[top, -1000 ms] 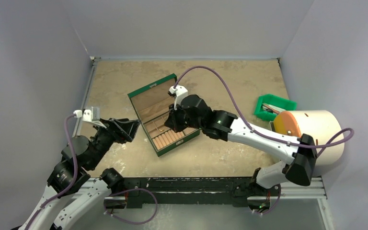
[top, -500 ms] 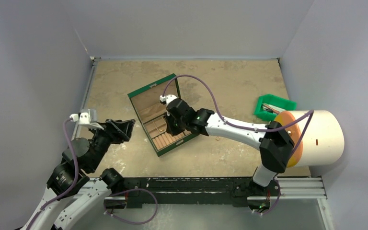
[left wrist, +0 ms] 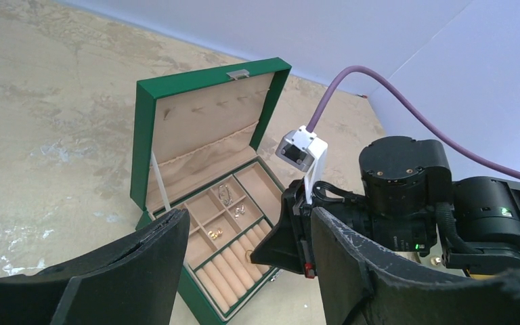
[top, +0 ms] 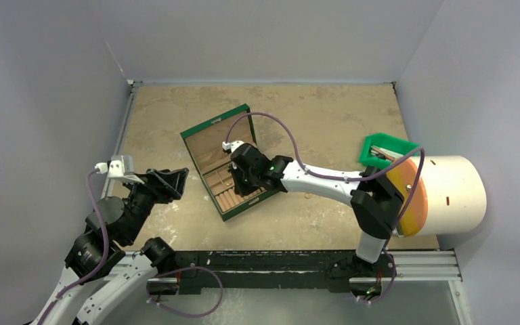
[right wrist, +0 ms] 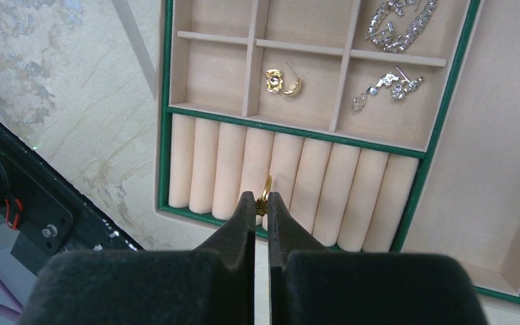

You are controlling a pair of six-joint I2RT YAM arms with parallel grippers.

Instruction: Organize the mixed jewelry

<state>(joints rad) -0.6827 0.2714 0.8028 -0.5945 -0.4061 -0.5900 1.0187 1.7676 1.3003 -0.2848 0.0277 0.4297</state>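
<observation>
The green box [top: 211, 133] lies open mid-table, with its lid up. In the right wrist view my right gripper [right wrist: 261, 197] is shut on a small gold ring [right wrist: 266, 187]. The ring is just above the tan ring rolls [right wrist: 332, 196]. The compartments behind hold a gold earring [right wrist: 283, 81] and silver sparkly pieces [right wrist: 386, 88], with more silver pieces [right wrist: 401, 24] further back. In the top view the right gripper [top: 238, 183] is over the box's near part. My left gripper [left wrist: 247, 220] is open and empty, left of the box [left wrist: 176, 108], and also shows in the top view [top: 178, 179].
A small green bin [top: 387, 150] sits at the right. Next to it lies a big white cylinder with an orange face [top: 447, 193]. Grey walls close the table on three sides. The right arm's purple cable arcs above the box lid.
The right arm went lower, bringing its gripper down towards the ring rolls. The left arm shifted only slightly.
</observation>
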